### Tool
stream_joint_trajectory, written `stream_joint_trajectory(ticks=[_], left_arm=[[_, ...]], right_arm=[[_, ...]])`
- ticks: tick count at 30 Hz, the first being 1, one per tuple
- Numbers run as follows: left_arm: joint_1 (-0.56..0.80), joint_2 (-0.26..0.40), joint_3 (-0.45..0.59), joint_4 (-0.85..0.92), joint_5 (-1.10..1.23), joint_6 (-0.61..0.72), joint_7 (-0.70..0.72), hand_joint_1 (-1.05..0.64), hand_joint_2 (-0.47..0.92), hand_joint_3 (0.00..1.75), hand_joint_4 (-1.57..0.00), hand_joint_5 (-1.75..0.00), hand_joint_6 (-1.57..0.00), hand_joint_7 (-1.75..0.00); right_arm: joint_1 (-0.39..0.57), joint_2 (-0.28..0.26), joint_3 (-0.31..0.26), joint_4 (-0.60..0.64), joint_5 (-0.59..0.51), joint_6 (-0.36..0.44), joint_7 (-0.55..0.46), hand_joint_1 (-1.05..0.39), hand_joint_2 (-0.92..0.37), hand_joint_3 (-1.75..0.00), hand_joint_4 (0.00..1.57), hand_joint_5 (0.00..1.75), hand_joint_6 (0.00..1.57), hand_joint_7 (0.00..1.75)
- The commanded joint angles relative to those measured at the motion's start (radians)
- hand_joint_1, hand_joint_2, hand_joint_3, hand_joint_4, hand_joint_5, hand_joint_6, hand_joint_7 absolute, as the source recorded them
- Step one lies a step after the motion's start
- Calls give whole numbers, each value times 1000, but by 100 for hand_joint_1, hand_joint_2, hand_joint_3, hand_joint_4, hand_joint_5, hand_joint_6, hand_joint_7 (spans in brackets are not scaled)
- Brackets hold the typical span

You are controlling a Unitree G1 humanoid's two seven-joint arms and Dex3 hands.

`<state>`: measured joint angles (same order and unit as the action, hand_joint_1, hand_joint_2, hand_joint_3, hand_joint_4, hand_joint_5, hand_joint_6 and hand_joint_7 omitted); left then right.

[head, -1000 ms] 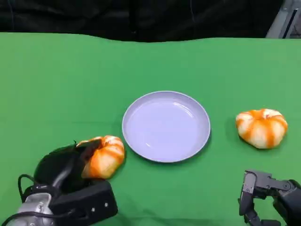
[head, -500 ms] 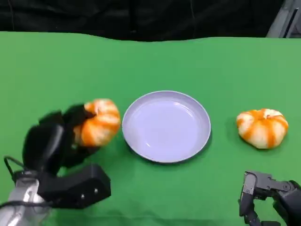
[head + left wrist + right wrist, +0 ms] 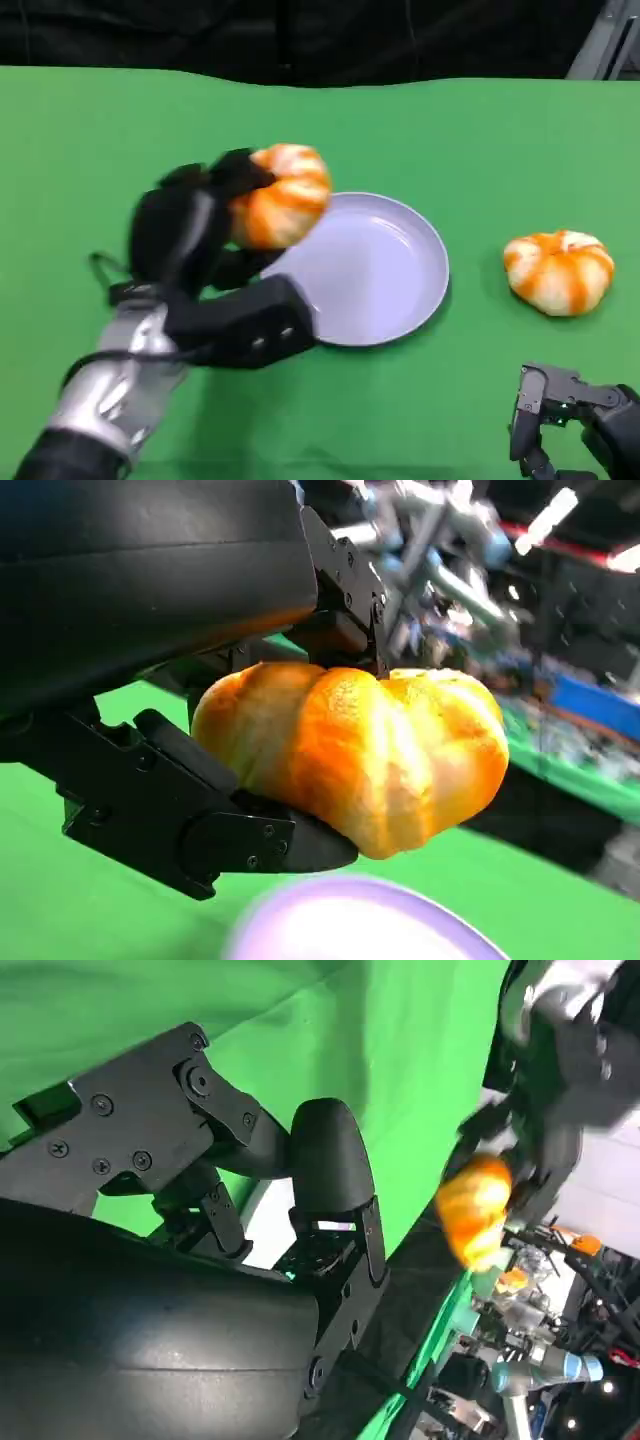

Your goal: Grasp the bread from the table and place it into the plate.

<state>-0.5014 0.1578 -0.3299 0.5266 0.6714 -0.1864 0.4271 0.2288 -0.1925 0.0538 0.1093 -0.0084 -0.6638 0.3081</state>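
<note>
1. The held bread (image 3: 281,194), an orange-and-white ridged bun, is in the upper left-centre of the head view, raised off the surface and overlapping the left rim of the plate (image 3: 400,300). In the left wrist view the same bread (image 3: 365,752) sits at frame centre with a blurred pale edge of the plate (image 3: 350,925) below it.
2. The left hand (image 3: 195,235) grips this bread. In the left wrist view black fingers (image 3: 215,825) press against the bun from below, and another black part of the hand meets it from above.
3. The silver left forearm (image 3: 115,385) runs from the lower left corner of the head view up to the hand.
4. The plate is a round, pale lavender dish at frame centre on the green surface (image 3: 480,140). Nothing lies inside it.
5. A second bread (image 3: 557,271) of the same kind rests on the surface at the right of the frame, well apart from the plate.
6. The right hand (image 3: 570,425) is at the lower right corner of the head view, low over the surface. It holds nothing; the fingers (image 3: 325,1175) are curled inward in the right wrist view.
7. The right wrist view also shows the held bread (image 3: 477,1210) at a distance, blurred, at the right of the frame.
</note>
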Motion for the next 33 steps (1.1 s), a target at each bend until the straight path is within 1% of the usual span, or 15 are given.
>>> stream_joint_trajectory(ticks=[1, 2, 5, 10, 11, 12, 16, 17, 18, 19, 20, 21, 22, 26, 33], left_arm=[[-105, -43, -43, 152, -11, -11, -65, -8, 83, 48, -63, -169, -73, -135], [-136, -59, -58, 202, -11, -15, -82, -8, 87, 41, -62, -169, -73, -135], [-203, -101, -88, 331, -7, -26, -88, -12, 92, 32, -67, -150, -81, -110], [-259, -141, -109, 466, -15, -37, -88, -10, 92, 34, -67, -150, -74, -119], [-267, -147, -114, 489, -13, -32, -89, -10, 92, 31, -71, -134, -77, -104], [-271, -152, -118, 511, -11, -34, -84, -9, 92, 30, -73, -128, -80, -97], [-265, -158, -126, 569, -12, -80, -38, -9, 92, 25, -67, -130, -81, -90], [-262, -157, -128, 574, -14, -90, -35, -16, 92, 27, -60, -103, -83, -66], [-259, -150, -136, 567, -9, -89, -52, -18, 92, 27, -60, -90, -86, -53], [-253, -139, -142, 553, -9, -93, -78, -31, 92, 31, -51, -59, -80, -32], [-247, -129, -146, 540, -11, -98, -101, -55, 92, 40, -32, -26, -63, -13], [-240, -117, -154, 518, -10, -94, -135, -65, 92, 44, -22, -13, -53, -7], [-235, -108, -161, 499, -8, -86, -164, -83, 92, 56, -9, -5, -32, -3], [-205, -78, -152, 372, -34, -21, -312, -102, 92, 71, 0, 0, -4, 0], [-79, 19, -82, 5, -119, 58, -517, -105, 92, 74, 0, 0, 0, 0]], right_arm=[[8, -11, -3, -7, 0, -10, -7, -19, -55, -120, 80, 175, 69, 166], [9, -10, -3, -6, -1, -15, -8, -19, -55, -120, 80, 175, 69, 166], [11, -4, -1, -8, 3, -16, -12, -18, -56, -118, 80, 175, 69, 166], [16, -1, 4, -16, 13, -8, -10, -17, -57, -119, 80, 175, 69, 166], [17, 0, 5, -20, 14, -4, -9, -18, -57, -119, 80, 175, 70, 166], [18, -1, 6, -22, 13, -5, -9, -18, -57, -120, 80, 175, 70, 166], [21, -1, 8, -26, 12, -7, -9, -18, -56, -120, 80, 175, 70, 165], [21, -1, 9, -27, 12, -7, -10, -18, -56, -120, 80, 175, 70, 165], [21, 0, 10, -28, 10, -7, -11, -18, -56, -120, 80, 175, 70, 166], [20, 0, 10, -26, 10, -10, -12, -18, -56, -121, 81, 175, 70, 166], [19, 0, 11, -25, 9, -11, -12, -18, -56, -121, 81, 175, 70, 166], [18, 1, 12, -25, 10, -10, -12, -18, -55, -121, 81, 175, 70, 166], [18, 1, 13, -26, 12, -9, -11, -18, -55, -121, 81, 175, 70, 166], [17, 1, 14, -29, 2, -3, -17, -19, -54, -122, 81, 175, 71, 165], [11, 4, 20, -26, -8, 6, -30, -17, -54, -124, 81, 175, 72, 164]])
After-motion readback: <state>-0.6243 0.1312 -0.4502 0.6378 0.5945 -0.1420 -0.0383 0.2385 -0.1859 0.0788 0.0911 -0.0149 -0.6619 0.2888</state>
